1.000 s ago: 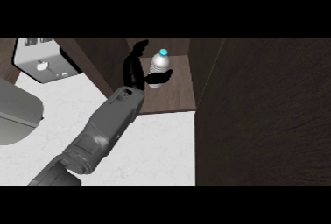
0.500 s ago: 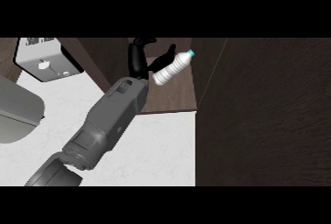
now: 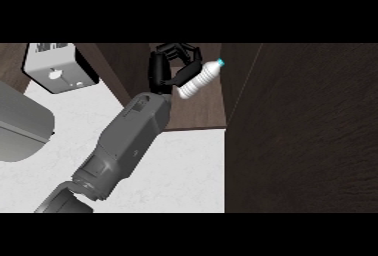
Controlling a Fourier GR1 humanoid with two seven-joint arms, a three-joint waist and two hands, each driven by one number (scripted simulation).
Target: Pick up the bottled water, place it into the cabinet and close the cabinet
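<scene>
The bottled water (image 3: pixel 198 80) is a clear bottle with a blue cap. It is tilted inside the open cabinet (image 3: pixel 196 117), cap up and to the right near the cabinet's right wall. My left hand (image 3: pixel 159 70) is inside the cabinet just left of the bottle. Its fingers (image 3: pixel 183 51) arch above the bottle with a gap, and its thumb (image 3: pixel 177 80) lies against the bottle's lower part. The grey forearm (image 3: pixel 129 132) runs in from the lower left. My right hand is not in view.
The dark cabinet door (image 3: pixel 303 130) stands open and fills the right side. A toaster (image 3: pixel 55 67) stands at the upper left on the white counter (image 3: pixel 184 170). A grey rounded object (image 3: pixel 22 130) sits at the left edge.
A second ago the bottle stood upright beside the open hand. The hand then moved deeper into the cabinet and its fingers curled in, and the bottle tipped to the right. Little has changed in the last half second.
</scene>
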